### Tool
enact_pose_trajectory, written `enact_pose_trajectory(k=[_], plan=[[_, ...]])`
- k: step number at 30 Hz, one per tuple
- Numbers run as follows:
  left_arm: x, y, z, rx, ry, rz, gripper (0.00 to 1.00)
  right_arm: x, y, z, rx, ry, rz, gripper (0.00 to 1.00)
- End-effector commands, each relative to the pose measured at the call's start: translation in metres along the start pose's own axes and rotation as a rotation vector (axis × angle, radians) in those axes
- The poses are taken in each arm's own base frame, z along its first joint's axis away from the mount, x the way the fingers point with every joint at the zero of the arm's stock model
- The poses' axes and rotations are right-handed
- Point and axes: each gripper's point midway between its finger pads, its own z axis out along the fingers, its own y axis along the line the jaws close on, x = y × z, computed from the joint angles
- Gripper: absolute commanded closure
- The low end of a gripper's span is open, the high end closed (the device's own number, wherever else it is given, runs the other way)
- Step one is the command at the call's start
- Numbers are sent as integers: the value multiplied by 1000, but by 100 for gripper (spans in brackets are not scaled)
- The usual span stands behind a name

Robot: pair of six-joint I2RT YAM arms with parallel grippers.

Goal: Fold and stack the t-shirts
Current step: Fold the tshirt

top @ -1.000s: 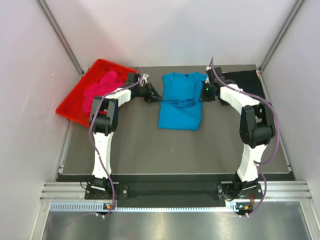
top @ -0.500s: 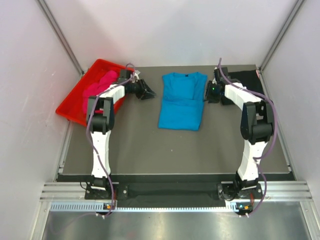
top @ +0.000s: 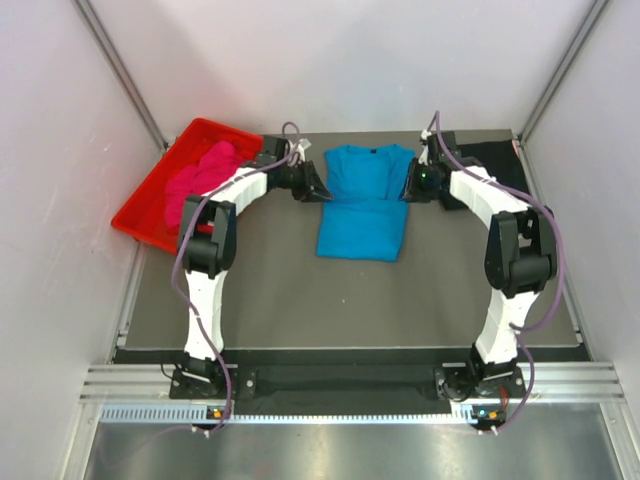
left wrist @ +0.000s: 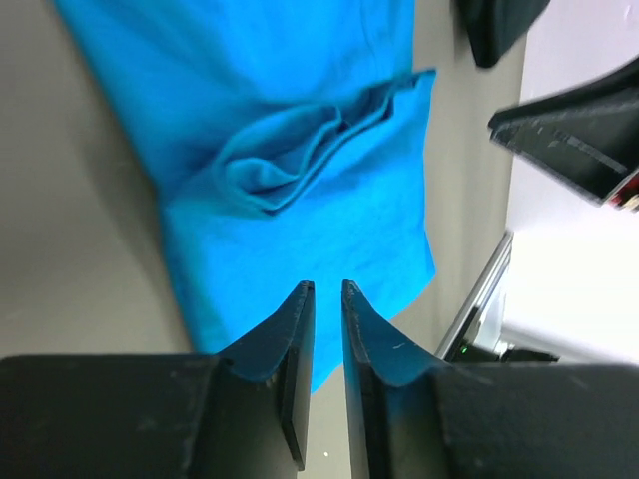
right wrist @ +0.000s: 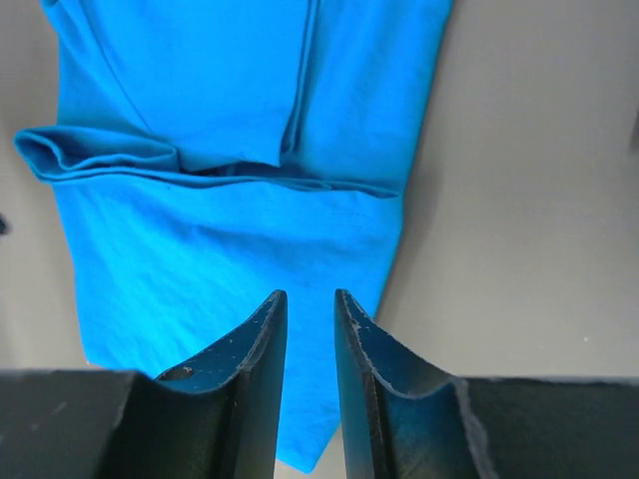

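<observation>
Top external view: blue shirt (top: 362,205) lies partly folded between left gripper (top: 312,186) and right gripper (top: 410,183), both narrowly parted, empty. Best pinch matching side edges together, then fold evenly.

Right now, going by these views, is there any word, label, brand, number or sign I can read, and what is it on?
No readable text anywhere.
turquoise t-shirt, pink t-shirt, black t-shirt: plain, no print.
red tray: no marking visible.
Red-and-white speck on a black part in the left wrist view: too small and blurred to read.
</observation>
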Motion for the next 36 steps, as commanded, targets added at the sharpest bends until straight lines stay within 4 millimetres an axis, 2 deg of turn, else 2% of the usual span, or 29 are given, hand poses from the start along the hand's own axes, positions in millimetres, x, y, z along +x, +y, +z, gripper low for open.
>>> enact_pose_trajectory(k=[1,8,12,16,20,21,22,23,24,26,27,28,29,30,31,32,33,35,36], plan=[[-2,-8,6,27,19,75,79,-2,6,6,-42,-1,-53,74],[-4,13,23,-11,17,54,80,-10,4,9,-52,-20,-51,74],[-20,14,33,-5,-14,53,80,-21,1,8,-55,-39,-43,71],[-49,20,33,-49,-102,54,78,-29,0,0,-57,-60,-40,69],[-83,30,20,-116,-216,6,77,-19,0,-10,-52,-44,-32,65],[-87,31,16,-131,-232,-19,77,-7,-4,-9,-53,-19,-24,64],[-89,35,10,-150,-239,-33,77,-6,0,-18,-67,-29,-26,63],[-91,29,3,-161,-249,-32,77,1,2,-20,-81,-19,-24,61],[-92,32,-2,-200,-264,-20,76,13,3,-25,-105,-7,-20,59],[-84,24,-17,-230,-256,-13,75,27,7,-31,-137,12,-10,53],[-80,22,-23,-242,-253,3,75,43,4,-31,-140,42,6,51],[-73,19,-27,-247,-238,6,74,43,8,-39,-158,26,1,50],[-59,17,-36,-257,-217,9,74,49,10,-41,-173,32,14,48],[-48,15,-39,-253,-194,8,73,65,9,-41,-191,63,28,47],[-36,13,-41,-250,-174,6,72,66,13,-46,-210,49,26,46],[-27,0,-49,-231,-169,21,72,71,16,-48,-226,51,29,46],[-1,13,-46,-239,-119,0,72,85,15,-47,-240,76,35,46],[33,14,-46,-218,-70,-4,71,91,18,-50,-258,68,24,46],[42,14,-46,-212,-59,-6,71,99,16,-48,-256,84,24,45]])
